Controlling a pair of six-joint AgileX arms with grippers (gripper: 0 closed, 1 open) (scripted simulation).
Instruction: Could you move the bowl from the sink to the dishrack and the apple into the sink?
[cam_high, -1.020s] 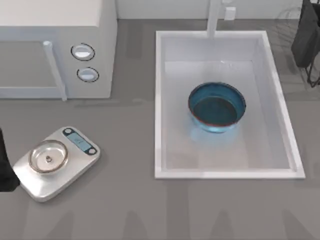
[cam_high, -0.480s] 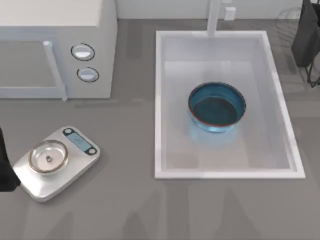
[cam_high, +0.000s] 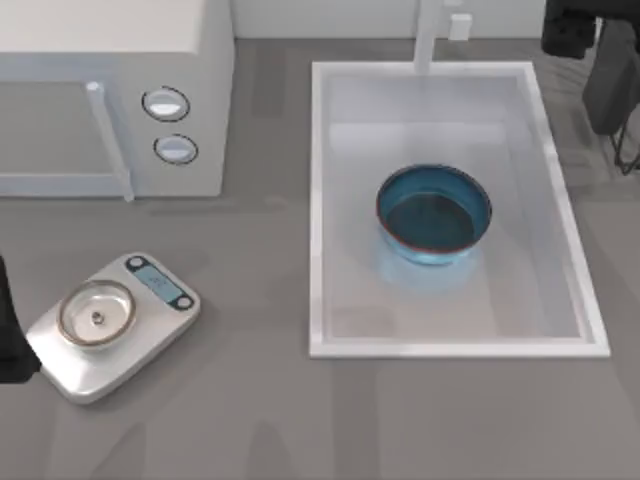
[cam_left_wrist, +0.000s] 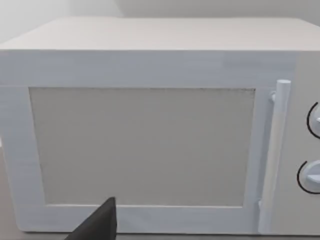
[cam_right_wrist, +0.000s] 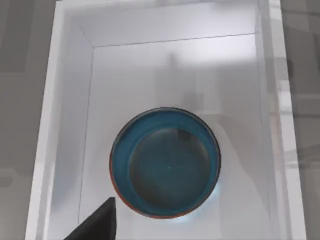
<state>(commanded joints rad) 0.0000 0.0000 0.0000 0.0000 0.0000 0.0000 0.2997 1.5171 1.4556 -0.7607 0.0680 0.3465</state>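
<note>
Blue bowl (cam_high: 433, 215) sits mid-sink (cam_high: 320, 200), right arm (cam_high: 570, 28) above the back-right corner likely lining up a grab, pincer state can't tell, left arm (cam_high: 10, 330) parked at the table's left edge.

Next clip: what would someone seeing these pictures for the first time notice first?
The glossy blue bowl stands out first, sitting upright in the middle of the white sink at the top view's right. Next come the white microwave at the far left and the silver kitchen scale in front of it. A dark part of the right arm shows at the far right corner, its wrist camera looking down on the bowl.
</note>
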